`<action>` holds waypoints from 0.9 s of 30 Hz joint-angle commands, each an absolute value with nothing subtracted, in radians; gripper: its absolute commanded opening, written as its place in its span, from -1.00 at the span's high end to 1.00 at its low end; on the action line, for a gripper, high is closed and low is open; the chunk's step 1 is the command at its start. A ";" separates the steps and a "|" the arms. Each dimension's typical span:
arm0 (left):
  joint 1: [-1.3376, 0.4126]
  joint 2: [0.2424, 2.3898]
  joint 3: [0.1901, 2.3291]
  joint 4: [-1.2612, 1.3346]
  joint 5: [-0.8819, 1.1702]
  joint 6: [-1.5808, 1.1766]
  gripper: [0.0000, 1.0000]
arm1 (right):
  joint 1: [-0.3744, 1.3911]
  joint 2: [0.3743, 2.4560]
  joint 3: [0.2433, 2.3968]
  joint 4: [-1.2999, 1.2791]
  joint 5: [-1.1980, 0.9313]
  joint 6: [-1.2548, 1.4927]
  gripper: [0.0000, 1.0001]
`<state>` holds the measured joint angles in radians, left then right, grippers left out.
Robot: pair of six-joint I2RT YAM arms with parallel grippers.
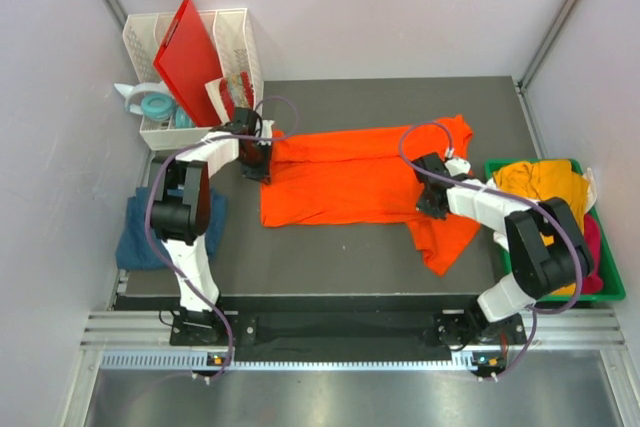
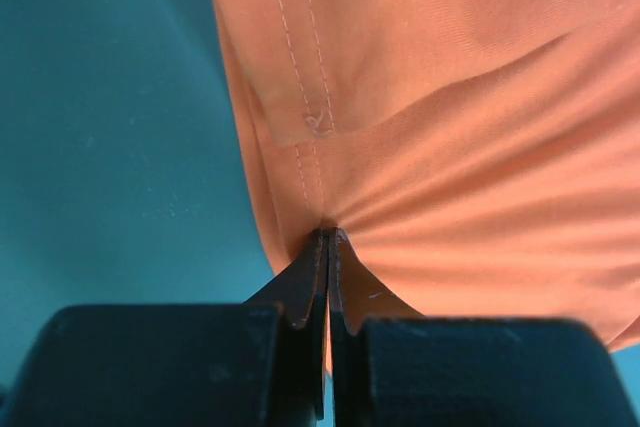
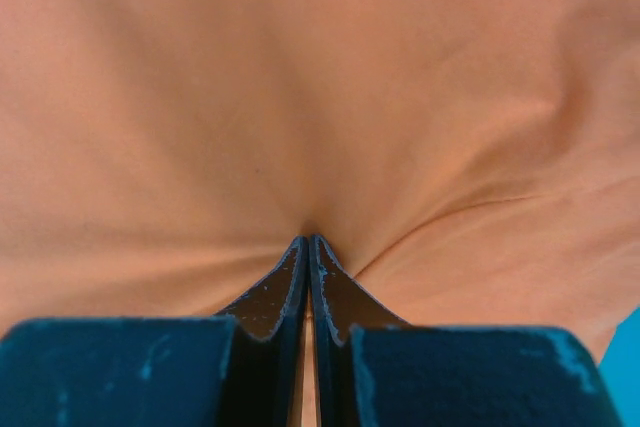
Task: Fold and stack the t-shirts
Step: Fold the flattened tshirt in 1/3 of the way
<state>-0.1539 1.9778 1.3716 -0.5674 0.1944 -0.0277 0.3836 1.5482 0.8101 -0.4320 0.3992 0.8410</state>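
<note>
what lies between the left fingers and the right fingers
Only the orange t-shirt, spread out, seen in the top view; left fingers and right fingers each pinch it.

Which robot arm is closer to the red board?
Left. The left fingers pinch the orange shirt close by the red board; the right fingers hold it far across, by the green bin.
</note>
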 commanded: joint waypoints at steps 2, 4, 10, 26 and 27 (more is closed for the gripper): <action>-0.095 2.057 1.347 -0.646 0.067 0.035 1.00 | 0.353 1.528 0.692 -0.626 0.417 0.822 0.96; -0.095 2.031 1.339 -0.644 0.147 0.054 1.00 | 0.359 1.500 0.692 -0.598 0.402 0.802 0.95; -0.097 1.763 1.260 -0.542 0.379 0.048 0.71 | 0.439 1.319 0.826 -0.566 0.454 0.739 0.26; -0.205 1.387 0.994 -0.623 0.318 0.041 0.39 | 0.534 1.138 0.746 -0.635 0.495 0.805 -0.02; -0.216 1.368 0.980 -0.620 0.295 0.044 0.39 | 0.535 1.137 0.739 -0.635 0.495 0.804 -0.02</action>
<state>-0.1856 1.4322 1.0439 -0.5964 0.3454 0.0364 0.5102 1.1709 0.7643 -0.6205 0.4625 0.7719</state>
